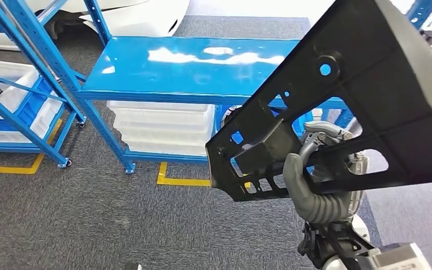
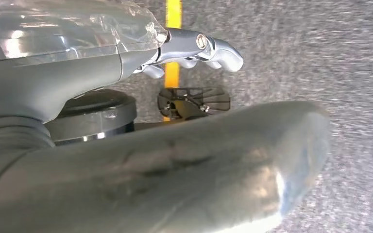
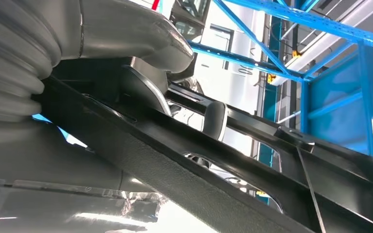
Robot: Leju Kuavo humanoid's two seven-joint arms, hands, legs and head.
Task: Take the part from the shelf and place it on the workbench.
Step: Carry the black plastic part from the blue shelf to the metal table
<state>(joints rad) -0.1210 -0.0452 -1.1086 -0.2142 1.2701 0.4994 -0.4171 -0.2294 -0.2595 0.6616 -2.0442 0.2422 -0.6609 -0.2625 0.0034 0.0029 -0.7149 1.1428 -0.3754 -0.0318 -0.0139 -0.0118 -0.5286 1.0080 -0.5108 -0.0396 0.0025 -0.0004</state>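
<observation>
The right hand (image 1: 320, 180) grips the black part (image 1: 343, 107) from below, thumb on its near face, holding it tilted in the air. Past the part stands the blue shelf (image 1: 191, 67). The left hand (image 2: 194, 48) hangs with fingers curled, holding nothing.

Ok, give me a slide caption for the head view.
Right hand holds the black part up before a blue shelf.
</observation>
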